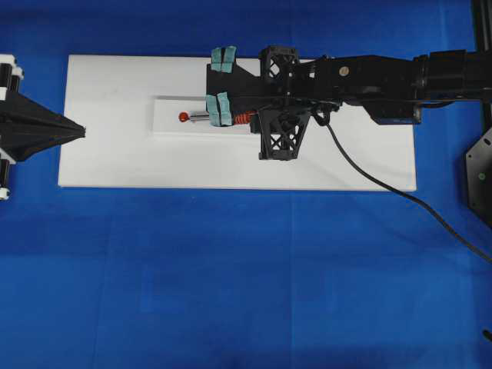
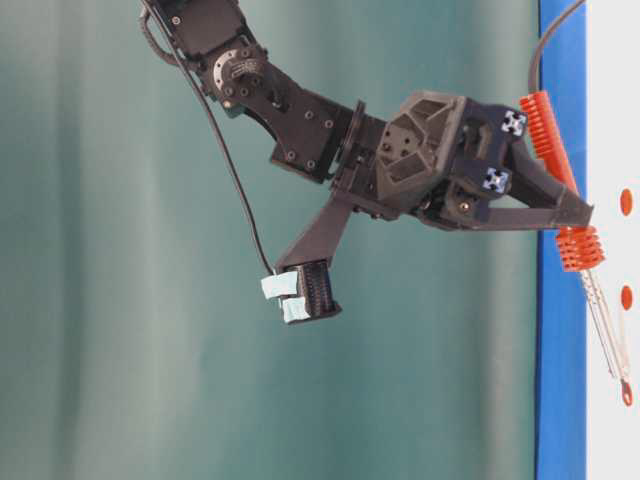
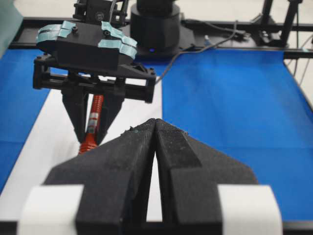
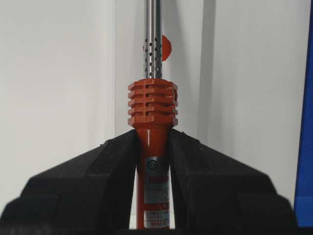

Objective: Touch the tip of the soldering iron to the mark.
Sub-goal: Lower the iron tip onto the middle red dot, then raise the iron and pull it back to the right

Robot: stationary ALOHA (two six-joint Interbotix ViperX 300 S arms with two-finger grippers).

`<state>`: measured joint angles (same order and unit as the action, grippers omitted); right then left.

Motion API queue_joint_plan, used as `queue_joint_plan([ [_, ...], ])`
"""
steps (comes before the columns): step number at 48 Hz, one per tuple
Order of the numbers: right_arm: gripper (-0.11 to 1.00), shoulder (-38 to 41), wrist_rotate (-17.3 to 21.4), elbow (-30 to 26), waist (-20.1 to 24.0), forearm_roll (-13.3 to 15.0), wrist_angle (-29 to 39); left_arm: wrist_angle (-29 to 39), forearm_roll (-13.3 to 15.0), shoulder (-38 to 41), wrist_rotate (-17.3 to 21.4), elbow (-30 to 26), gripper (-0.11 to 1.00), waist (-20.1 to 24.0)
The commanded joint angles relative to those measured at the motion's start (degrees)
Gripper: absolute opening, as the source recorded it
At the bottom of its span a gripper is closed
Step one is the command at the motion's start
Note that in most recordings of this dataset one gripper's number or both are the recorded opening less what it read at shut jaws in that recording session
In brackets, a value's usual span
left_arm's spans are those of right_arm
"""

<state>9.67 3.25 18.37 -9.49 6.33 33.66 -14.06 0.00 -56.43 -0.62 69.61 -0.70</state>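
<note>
- While clamped at its orange handle, soldering iron [image 4: 152, 110] held lengthwise over the white block [image 1: 165, 108], shaft running along the block's row of red dots.
- Mark [image 2: 626, 296], the end dot on the white block, seen at table level at the iron's tip.
- Tip apparently at the end dot [image 1: 184, 117] of the block, at the mark; contact with the block's surface not determinable.
- Right gripper [image 4: 152, 139] narrowed firmly onto the handle just behind the ribbed collar, jaws pressing both sides.
- Black cord [image 1: 384, 184] trailing slack off the block's far end, away from the dots.
- Left gripper [image 3: 155, 127] pinched together on nothing, parked beyond the block's tip-side end.
- Judged step: bringing the tip onto the mark.
- To do it well: hold the tip at the end dot without drawing back, keeping the shaft angle steady and the grip unchanged.
</note>
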Motion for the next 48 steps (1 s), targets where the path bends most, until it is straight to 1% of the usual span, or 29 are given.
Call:
queue_joint_plan([
  [1,0.07,-0.88,-0.09,-1.14,-0.09,0.09,-0.26,-0.26,-0.09,0.44,0.00,-0.70,0.00,0.18],
  [40,0.07,-0.88,-0.18,-1.05,-0.35,0.18,-0.44,-0.35,-0.18,0.18,0.00,-0.79,0.00,0.18],
  [48,0.07,-1.49,-0.09,-1.49,-0.35,0.18,1.05,-0.26,-0.09,0.18,0.00,-0.79,0.00,0.18],
])
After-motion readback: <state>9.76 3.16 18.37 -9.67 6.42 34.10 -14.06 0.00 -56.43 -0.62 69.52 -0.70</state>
